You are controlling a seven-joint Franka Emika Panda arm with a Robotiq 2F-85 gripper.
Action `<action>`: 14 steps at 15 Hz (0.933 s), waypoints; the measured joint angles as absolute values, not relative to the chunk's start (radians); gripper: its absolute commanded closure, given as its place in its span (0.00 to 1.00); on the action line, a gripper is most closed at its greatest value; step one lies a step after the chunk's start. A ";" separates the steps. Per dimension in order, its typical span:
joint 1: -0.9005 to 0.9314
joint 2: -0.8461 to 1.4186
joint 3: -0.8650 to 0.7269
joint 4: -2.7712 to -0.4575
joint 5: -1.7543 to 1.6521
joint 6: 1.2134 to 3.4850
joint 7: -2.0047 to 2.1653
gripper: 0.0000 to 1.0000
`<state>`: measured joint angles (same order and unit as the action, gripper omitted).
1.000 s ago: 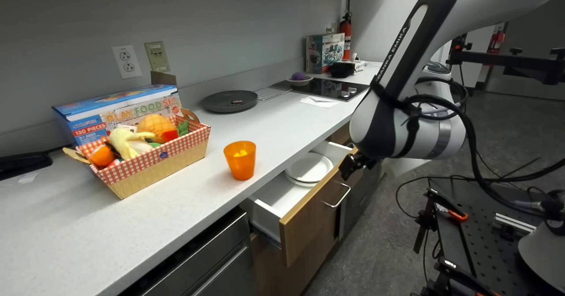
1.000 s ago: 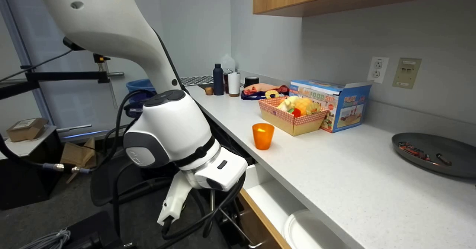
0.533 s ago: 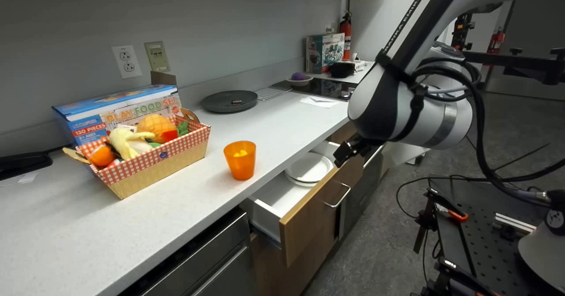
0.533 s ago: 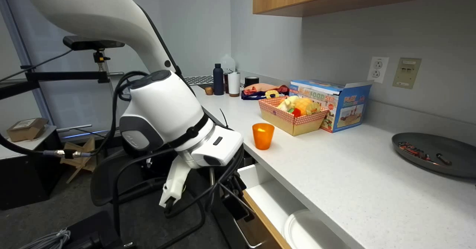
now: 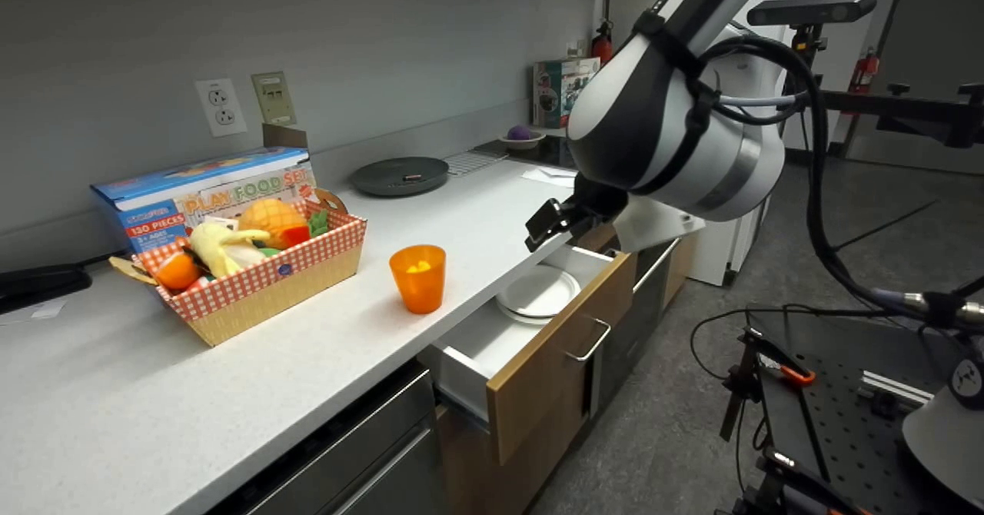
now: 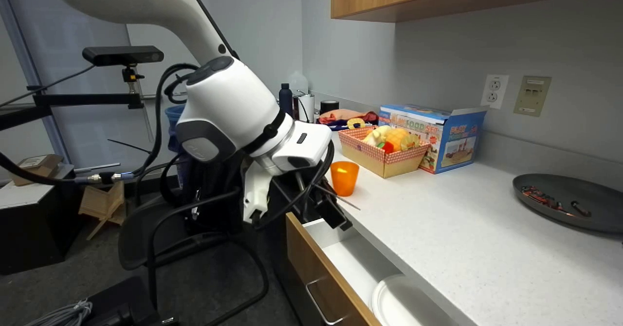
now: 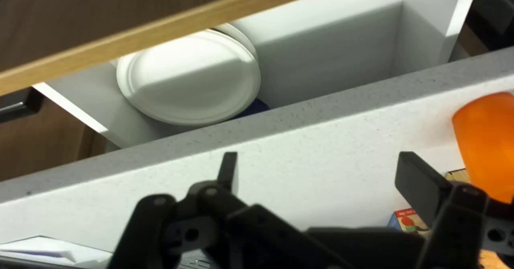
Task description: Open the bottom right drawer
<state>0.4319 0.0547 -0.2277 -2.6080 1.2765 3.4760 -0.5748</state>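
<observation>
The wide drawer with a brown wood-grain front (image 5: pixel 538 384) is pulled open below the counter in both exterior views (image 6: pixel 311 267). Its silver bar handle (image 5: pixel 592 342) faces outward and nothing touches it (image 6: pixel 321 304). The white inner box (image 7: pixel 333 48) holds white plates (image 7: pixel 192 76). My gripper (image 5: pixel 544 232) is open and empty, above the open drawer near the counter edge, apart from the drawer front; it also shows in an exterior view (image 6: pixel 337 215). In the wrist view its fingers (image 7: pixel 315 158) are wide apart, with the counter top behind them.
An orange cup (image 5: pixel 419 280) stands near the counter's front edge, close to my arm. A checkered basket of play food (image 5: pixel 261 273), a play food box (image 5: pixel 207 200) and a dark pan (image 5: pixel 400 177) stand on the counter (image 6: pixel 462 228). Grey-fronted units flank the drawer.
My gripper has risen and moved from beside the drawer front inward over the drawer, toward the counter. The drawer stays open at the same place.
</observation>
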 measured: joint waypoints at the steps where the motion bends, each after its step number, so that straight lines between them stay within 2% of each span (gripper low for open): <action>1: 0.432 0.066 -0.228 -2.589 1.265 3.475 -0.572 0.00; 14: 0.413 0.287 -0.273 -2.504 1.248 3.366 -0.566 0.00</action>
<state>0.4130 0.2874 -0.2728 -2.5041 1.2477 3.3663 -0.5662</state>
